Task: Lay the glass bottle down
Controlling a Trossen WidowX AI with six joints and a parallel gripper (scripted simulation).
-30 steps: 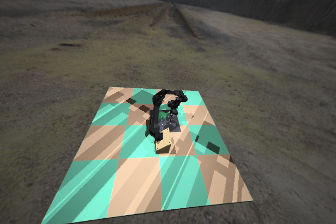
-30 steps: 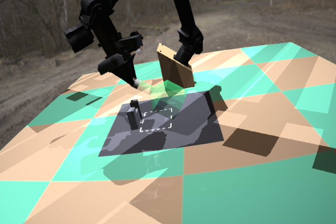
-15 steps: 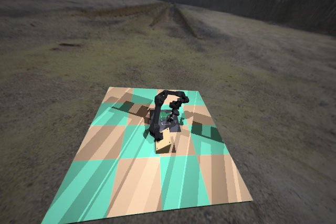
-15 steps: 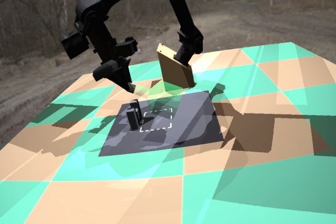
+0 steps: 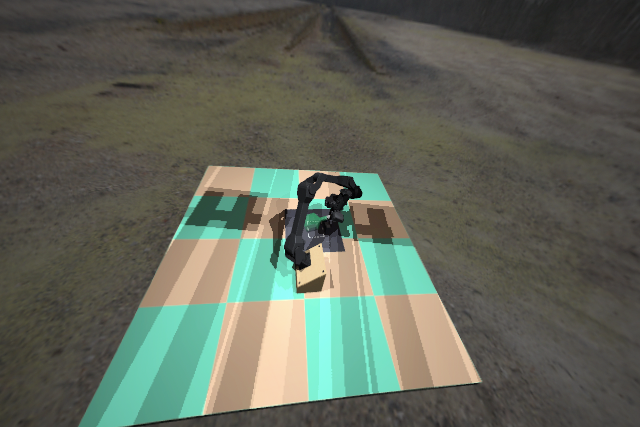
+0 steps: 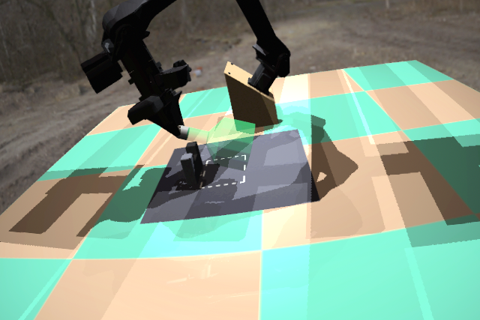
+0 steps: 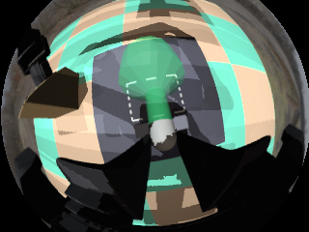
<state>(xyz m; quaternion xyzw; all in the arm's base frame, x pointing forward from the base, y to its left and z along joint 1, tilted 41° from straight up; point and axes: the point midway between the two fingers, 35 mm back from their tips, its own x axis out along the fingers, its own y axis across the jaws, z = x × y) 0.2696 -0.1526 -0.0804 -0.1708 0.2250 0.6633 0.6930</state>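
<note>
Bottle gripped and tipped over, not yet laid down.

My gripper (image 5: 329,218) (image 6: 181,134) (image 7: 162,137) is closed on the neck end of the bottle (image 5: 313,220) (image 6: 232,134) (image 7: 152,65), which hangs over the mat (image 5: 334,244) (image 6: 279,177) (image 7: 108,130), above and beyond the rest (image 6: 187,165) (image 7: 181,123). Lowering, seating the neck, getting the body inside the outline (image 6: 244,181) (image 7: 129,103) and releasing remain. The long axis runs near level, neck towards the fingers, base away and seemingly a little lower.
</note>
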